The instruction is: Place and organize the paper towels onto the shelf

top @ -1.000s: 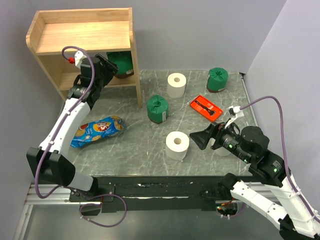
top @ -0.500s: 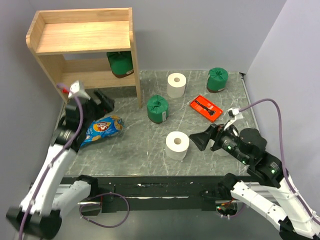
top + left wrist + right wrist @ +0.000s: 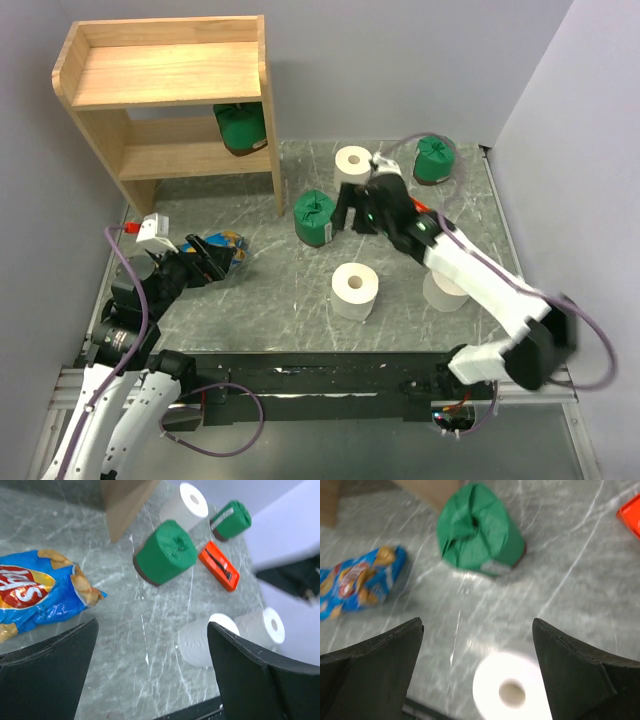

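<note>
Okay, I see left gripper (image 3: pixel 215 265) wide lower left at snack bag's (image 3: pixel 226 243) edge; right gripper (image 3: pixel 350 222) wide beside centre green roll (image 3: pixel 314 216), bare marble table (image 3: pixel 280 262) between them.

Grey marble worktop (image 3: pixel 275 300) has three white rolls (image 3: pixel 354 290), two green rolls (image 3: pixel 314 217), a chip bag (image 3: pixel 218 248) and an orange tray (image 3: pixel 218 566) on it. The shelf (image 3: pixel 165 75) stands at the back left, with a third green roll (image 3: pixel 240 127) on its lower tier.

The shelf (image 3: pixel 165 80) is matt pale wood, the tabletop (image 3: pixel 270 290) smooth veined grey, the snack bag (image 3: pixel 35 597) glossy, the white rolls (image 3: pixel 354 290) matt paper.
</note>
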Tool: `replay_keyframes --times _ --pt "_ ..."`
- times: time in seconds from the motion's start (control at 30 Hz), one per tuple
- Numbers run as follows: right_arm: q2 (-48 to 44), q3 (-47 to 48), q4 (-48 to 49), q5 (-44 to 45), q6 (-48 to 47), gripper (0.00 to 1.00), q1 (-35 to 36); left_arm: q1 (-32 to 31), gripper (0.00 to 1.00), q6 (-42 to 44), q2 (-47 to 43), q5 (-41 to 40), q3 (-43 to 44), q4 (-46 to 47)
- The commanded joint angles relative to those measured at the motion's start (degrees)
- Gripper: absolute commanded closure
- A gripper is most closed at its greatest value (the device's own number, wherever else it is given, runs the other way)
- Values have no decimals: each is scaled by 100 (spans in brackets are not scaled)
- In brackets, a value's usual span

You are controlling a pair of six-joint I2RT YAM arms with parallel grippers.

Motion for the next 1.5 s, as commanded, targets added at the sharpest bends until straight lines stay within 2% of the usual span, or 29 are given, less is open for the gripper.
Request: replay_keyframes --times 0.0,0.13,0.37,0.73,0.9,1.03,1.07,1.17,1.27,1.47 --pt "1196 1098 -52 123 -14 4 -427 -27 4 241 -25 298 115 289" --pt "1996 1547 237 -289 -294 4 -673 -35 4 259 142 702 53 440" --pt "3094 2347 106 -974 -576 4 -1016 -158 4 277 81 676 54 395" --pt "3799 2830 27 -1520 -462 7 -1016 -158 4 320 -51 694 71 386" --pt "4291 3112 -482 -1258 -427 10 -911 -158 4 312 -148 624 53 378" --pt "4309 3139 -755 -1170 -391 19 -876 -167 4 268 -148 273 106 246" --pt "4213 3095 -755 -1161 -391 26 -867 -167 4 250 -157 255 98 246" --pt "3976 2946 -641 -1170 -505 36 -771 -176 4 233 -201 176 89 246" --pt "3713 2727 -659 -1196 -585 42 -569 -211 4 224 -157 70 97 185" --pt "3071 1716 -351 -1486 -567 45 -85 -325 4 180 -52 -106 80 166"
